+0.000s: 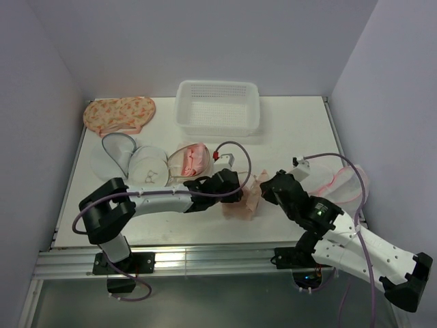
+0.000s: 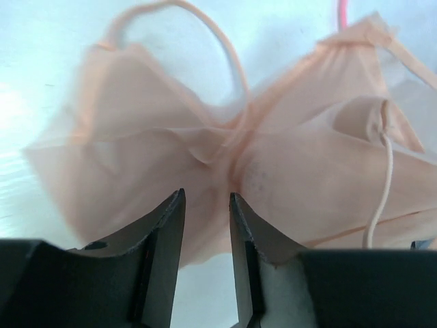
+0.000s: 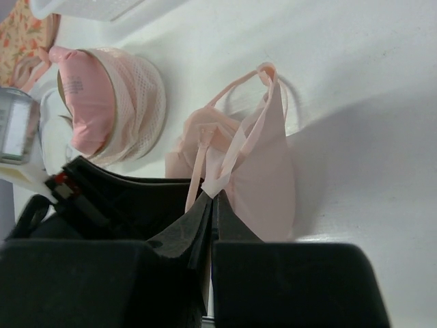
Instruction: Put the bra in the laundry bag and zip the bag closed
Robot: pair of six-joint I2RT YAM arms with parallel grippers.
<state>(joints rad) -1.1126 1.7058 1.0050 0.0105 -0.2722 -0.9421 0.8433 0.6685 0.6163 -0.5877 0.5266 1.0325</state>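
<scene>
The bra (image 1: 246, 205) is peach and sheer and hangs over the table near the front, between my two grippers. My right gripper (image 1: 266, 191) is shut on the bra's strap and white tag, seen in the right wrist view (image 3: 213, 195) with the bra (image 3: 266, 171) hanging just beyond. My left gripper (image 1: 235, 191) is open; in its wrist view (image 2: 207, 195) the jaws stand apart at the near edge of the bra (image 2: 287, 171), at its centre. The laundry bag (image 1: 186, 162), mesh with a pinkish-tan rim and pink inside, sits just behind; it also shows in the right wrist view (image 3: 130, 96).
A white perforated basket (image 1: 218, 106) stands at the back. A floral garment (image 1: 119, 113) lies at the back left. A grey-rimmed mesh bag (image 1: 115, 147) and a white dome with a black drawing (image 1: 147, 171) sit left of the laundry bag. Another pink-rimmed mesh bag (image 1: 348, 181) lies at the right edge.
</scene>
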